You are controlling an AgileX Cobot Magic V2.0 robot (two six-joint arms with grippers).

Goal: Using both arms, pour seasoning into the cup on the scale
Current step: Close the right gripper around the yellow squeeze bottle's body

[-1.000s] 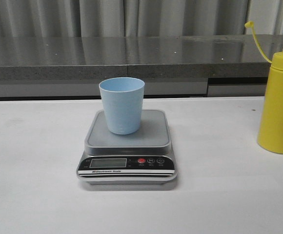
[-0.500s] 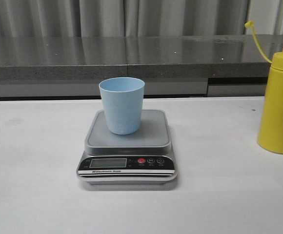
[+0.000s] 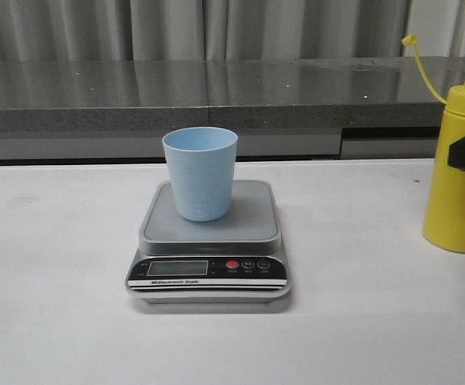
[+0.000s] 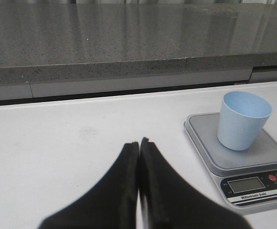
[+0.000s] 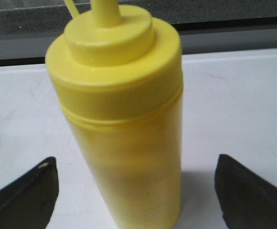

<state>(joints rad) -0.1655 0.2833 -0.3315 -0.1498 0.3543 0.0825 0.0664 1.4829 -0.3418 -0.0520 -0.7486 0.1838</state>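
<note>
Seasoning bottle upright on worktop, ungrasped; right gripper jaws spread around it. Left gripper jaws closed, empty. Cup on scale; pouring not begun.

The only readable lettering is on the scale: a white strip along its black front panel carries the words "Electronic Scale". The LCD display shows no legible digits, and the markings on the buttons beside it are too small to read.
</note>
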